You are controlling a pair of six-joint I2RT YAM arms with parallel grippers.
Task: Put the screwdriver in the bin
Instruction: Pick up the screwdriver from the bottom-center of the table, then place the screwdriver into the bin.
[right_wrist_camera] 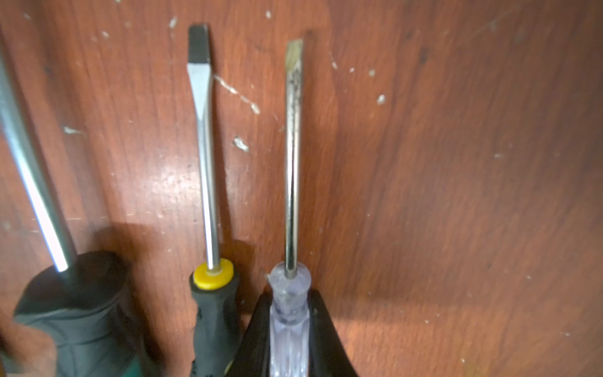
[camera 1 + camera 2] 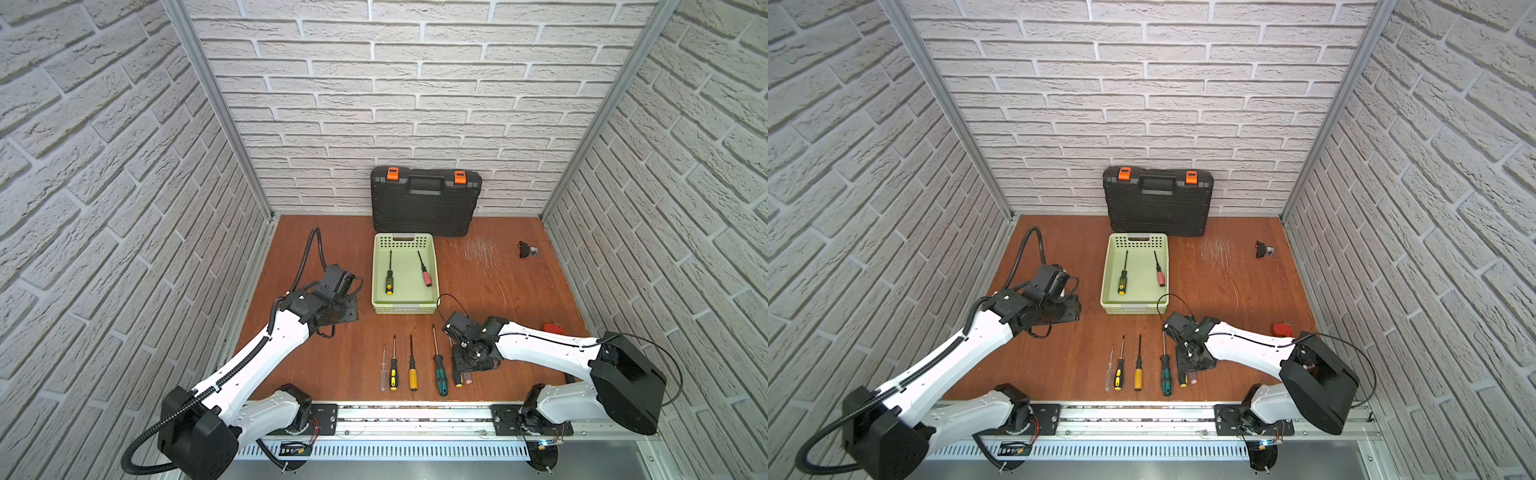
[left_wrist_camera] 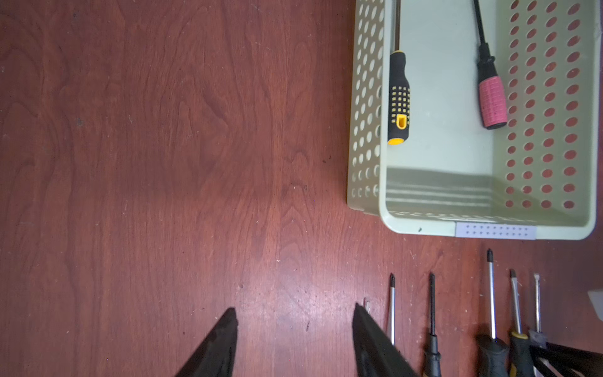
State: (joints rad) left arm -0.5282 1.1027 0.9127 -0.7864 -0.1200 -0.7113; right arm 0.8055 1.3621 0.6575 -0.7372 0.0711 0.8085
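Green bin (image 2: 405,308) sits mid table (image 2: 340,365) in both top views, left wrist shows left fingers (image 3: 215,346) apart above bare table, right wrist shows right fingers (image 1: 321,326) clamped on clear-handled screwdriver (image 1: 291,163), flat on table, outside bin.

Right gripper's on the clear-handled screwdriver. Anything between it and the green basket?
Nothing visible does. The right gripper is shut on the clear-handled flat-blade screwdriver; only bare wooden table lies between it and the pale green perforated plastic bin.
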